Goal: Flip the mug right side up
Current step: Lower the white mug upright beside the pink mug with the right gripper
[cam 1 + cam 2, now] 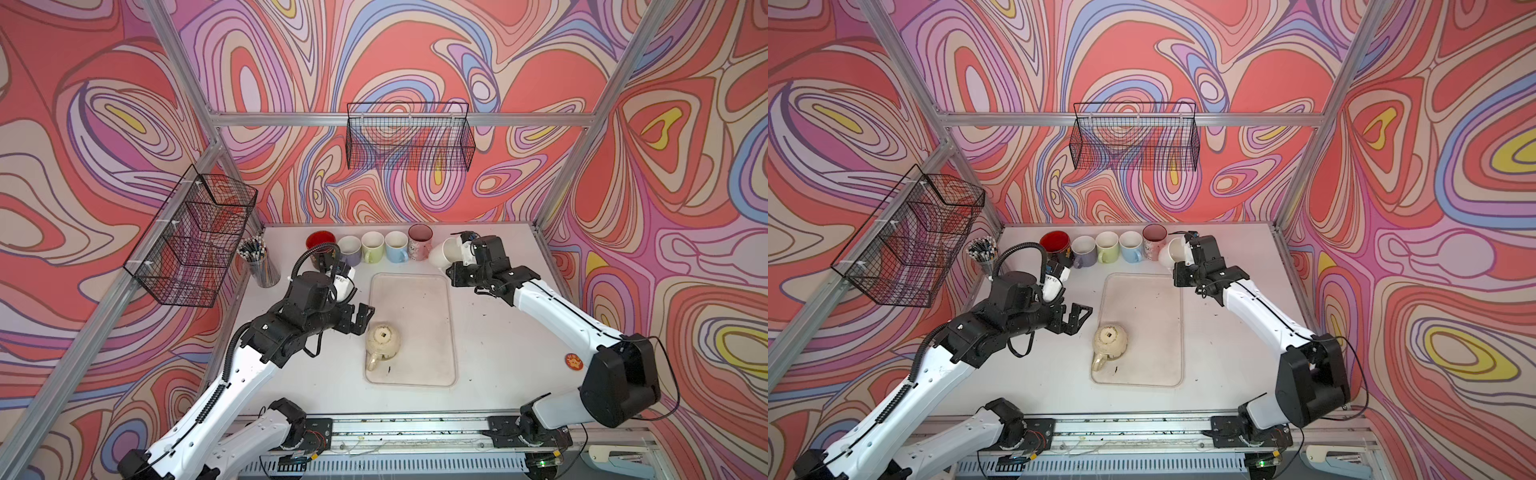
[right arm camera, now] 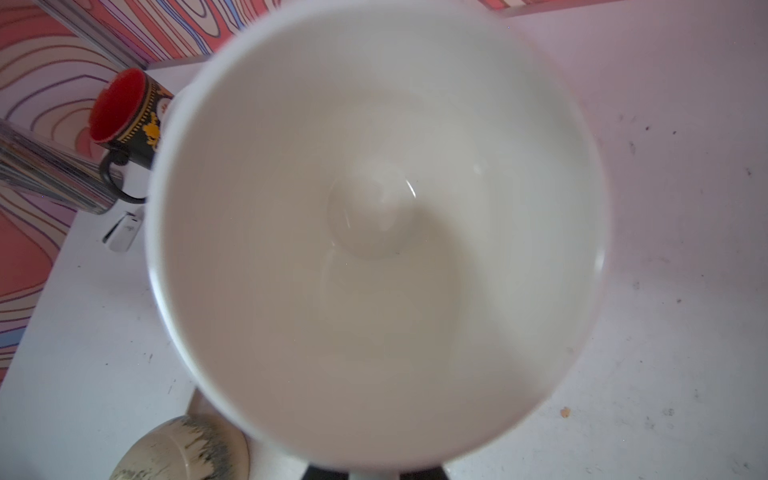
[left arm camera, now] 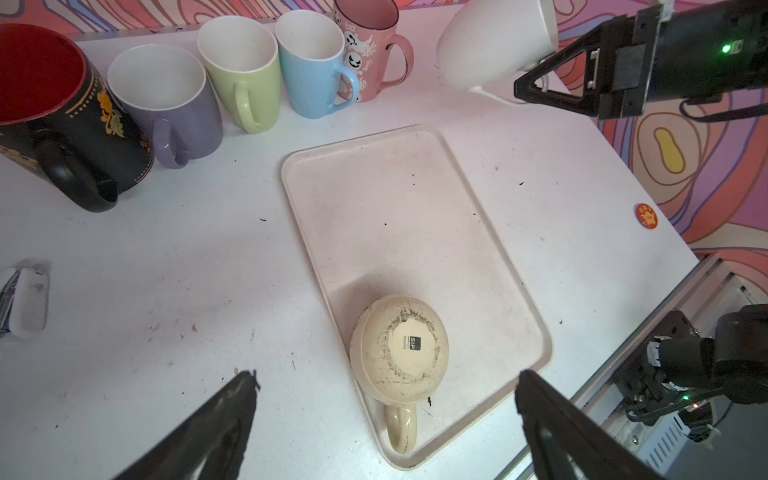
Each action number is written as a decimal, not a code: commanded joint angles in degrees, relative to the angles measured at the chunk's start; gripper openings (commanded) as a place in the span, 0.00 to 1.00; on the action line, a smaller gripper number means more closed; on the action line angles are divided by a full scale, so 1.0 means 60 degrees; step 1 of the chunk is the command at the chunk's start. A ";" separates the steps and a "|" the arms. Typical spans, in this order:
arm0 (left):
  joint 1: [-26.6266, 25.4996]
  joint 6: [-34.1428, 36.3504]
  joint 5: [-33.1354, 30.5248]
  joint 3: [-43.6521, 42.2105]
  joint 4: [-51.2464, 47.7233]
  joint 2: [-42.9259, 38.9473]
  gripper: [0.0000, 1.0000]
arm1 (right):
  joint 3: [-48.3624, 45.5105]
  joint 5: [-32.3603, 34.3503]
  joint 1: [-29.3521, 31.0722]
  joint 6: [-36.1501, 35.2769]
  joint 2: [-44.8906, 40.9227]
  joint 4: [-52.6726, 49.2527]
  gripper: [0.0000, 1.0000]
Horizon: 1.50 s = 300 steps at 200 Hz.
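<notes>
White mug (image 2: 374, 232) fills the right wrist view, its bare interior facing the lens. In both top views it is tipped well off upright at the back right of the table (image 1: 490, 357), just beside the pink mug (image 1: 419, 243). The right gripper (image 3: 536, 87) pinches its handle between nearly closed jaws, on an arm stretched toward the far corner with its wrist rolled. Whether the mug touches the table cannot be told. On the near left corner of the tray (image 3: 291, 187), a cream mug (image 3: 399, 349) stands upside down, handle toward the robot. A small dark label on its scuffed base appears to read "S&P", legible only in the left wrist view and a mere speck in both top views. The left gripper (image 1: 362, 319) hovers just beside this mug at the tray's left edge, jaws wide and holding nothing, its arm bent at the elbow. Along the back stand a black mug (image 1: 321, 241) with a red interior and gold flowers, a lilac mug (image 1: 349, 248), a green mug (image 1: 372, 246) and a blue mug (image 1: 395, 246), then the pink one, printed with white ghosts. An orange badge (image 1: 574, 362) lies on the table to the right.
</notes>
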 commanded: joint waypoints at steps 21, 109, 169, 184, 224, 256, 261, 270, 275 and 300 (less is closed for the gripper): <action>-0.0025 0.0377 -0.1031 -0.0753 -0.0250 -0.0447 1.00 | 0.1642 0.0684 -0.0325 -0.0730 0.1163 -0.0577 0.00; -0.0048 0.0558 -0.1004 -0.0864 -0.0353 -0.0728 0.99 | 0.4941 0.1268 -0.0687 -0.1390 0.4123 -0.2181 0.00; -0.0240 0.0631 -0.1178 -0.0888 -0.0384 -0.0900 0.99 | 0.6694 0.1680 -0.0923 -0.1582 0.5729 -0.2945 0.00; -0.0260 0.0645 -0.1198 -0.0880 -0.0399 -0.0887 0.99 | 0.7067 0.1587 -0.0934 -0.1624 0.6075 -0.3096 0.00; -0.0316 0.0673 -0.1316 -0.0899 -0.0399 -0.0929 0.99 | 0.7968 0.1171 -0.1040 -0.1627 0.6987 -0.3512 0.00; -0.0318 0.0675 -0.1342 -0.0896 -0.0400 -0.0871 0.99 | 0.8248 0.0994 -0.1068 -0.1680 0.7345 -0.3624 0.00; -0.0319 0.0678 -0.1352 -0.0903 -0.0406 -0.0859 0.99 | 0.8253 0.0961 -0.1067 -0.1672 0.7368 -0.3618 0.00; -0.0320 0.0682 -0.1353 -0.0903 -0.0401 -0.0834 0.99 | 0.8282 0.0930 -0.1074 -0.1680 0.7408 -0.3615 0.00; -0.0318 0.0682 -0.1349 -0.0903 -0.0399 -0.0827 0.99 | 0.8296 0.0896 -0.1063 -0.1678 0.7432 -0.3602 0.00; -0.0318 0.0690 -0.1352 -0.0903 -0.0411 -0.0757 0.99 | 0.8347 0.0784 -0.1065 -0.1703 0.7564 -0.3597 0.00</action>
